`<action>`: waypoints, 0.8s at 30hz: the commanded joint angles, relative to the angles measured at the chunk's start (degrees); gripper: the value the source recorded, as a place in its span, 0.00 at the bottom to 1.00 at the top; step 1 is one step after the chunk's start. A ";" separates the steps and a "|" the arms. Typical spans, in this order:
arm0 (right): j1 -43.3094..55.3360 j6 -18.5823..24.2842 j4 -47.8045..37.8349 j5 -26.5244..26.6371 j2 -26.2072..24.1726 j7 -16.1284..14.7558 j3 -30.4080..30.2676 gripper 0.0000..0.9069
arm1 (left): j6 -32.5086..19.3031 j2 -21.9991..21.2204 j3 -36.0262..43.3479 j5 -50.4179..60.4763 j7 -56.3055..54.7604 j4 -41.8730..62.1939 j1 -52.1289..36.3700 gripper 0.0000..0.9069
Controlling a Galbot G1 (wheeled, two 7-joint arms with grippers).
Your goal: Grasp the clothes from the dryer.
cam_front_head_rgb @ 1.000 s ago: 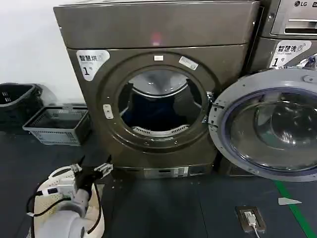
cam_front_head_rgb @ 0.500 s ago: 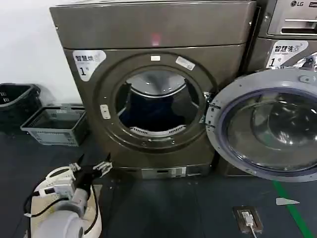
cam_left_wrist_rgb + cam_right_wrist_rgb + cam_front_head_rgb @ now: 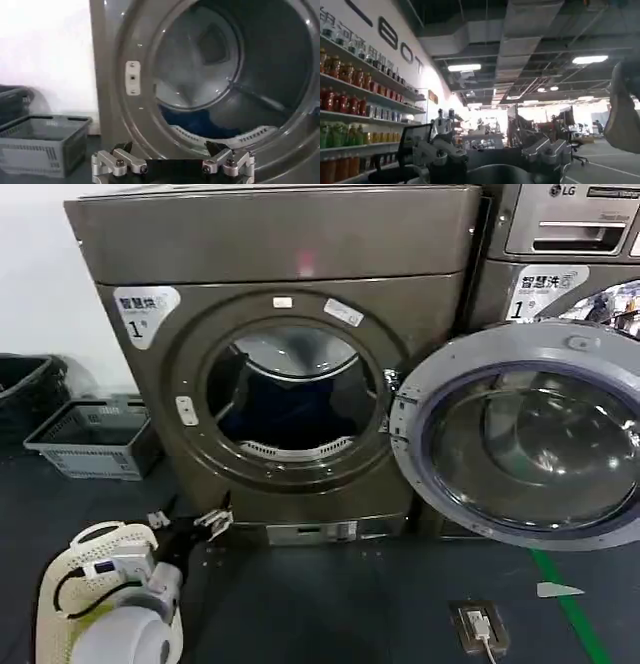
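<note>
— Where does the left gripper (image 3: 188,522) sit, and what are its fingers doing?

— It is in front of the dryer (image 3: 280,364), well above the floor and below the left part of the round opening. Its fingers are spread apart with nothing between them. In the left wrist view the left gripper (image 3: 172,162) points at the drum, and both fingertips (image 3: 117,161) stand well short of the bronze front ring.

— And the clothes?

— A dark blue heap of clothes (image 3: 290,399) lies in the bottom of the drum, beyond the fingers and higher than them. From the left wrist the clothes (image 3: 200,122) show past the lip of the opening, well apart from the fingertips.

— Is the door in the way?

— No. The dryer door (image 3: 520,444) is swung wide open, far out on the right of the fingers. A grey crate (image 3: 90,439) stands on the floor to their left, by the wall.

— The right gripper?

— The right gripper (image 3: 492,155) faces away, towards a room with shelves of bottles (image 3: 350,100); its fingers are apart and hold nothing.
</note>
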 commanded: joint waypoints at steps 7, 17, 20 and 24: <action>0.08 0.22 -0.15 -0.08 0.03 0.19 -0.39 1.00 | 2.81 -0.13 0.04 0.07 0.66 -0.40 0.61 1.00; -0.06 0.54 -0.53 -0.03 0.03 0.16 -0.27 1.00 | 2.81 -0.17 0.19 1.28 1.38 -0.75 0.97 1.00; 0.02 0.75 -0.40 -0.04 0.20 0.33 -0.50 1.00 | 2.81 -0.18 0.35 1.77 1.71 -0.96 1.41 1.00; 0.08 3.18 -0.65 -0.01 0.33 1.96 -1.01 1.00 | 2.81 -0.15 0.34 2.15 1.74 -0.98 1.66 1.00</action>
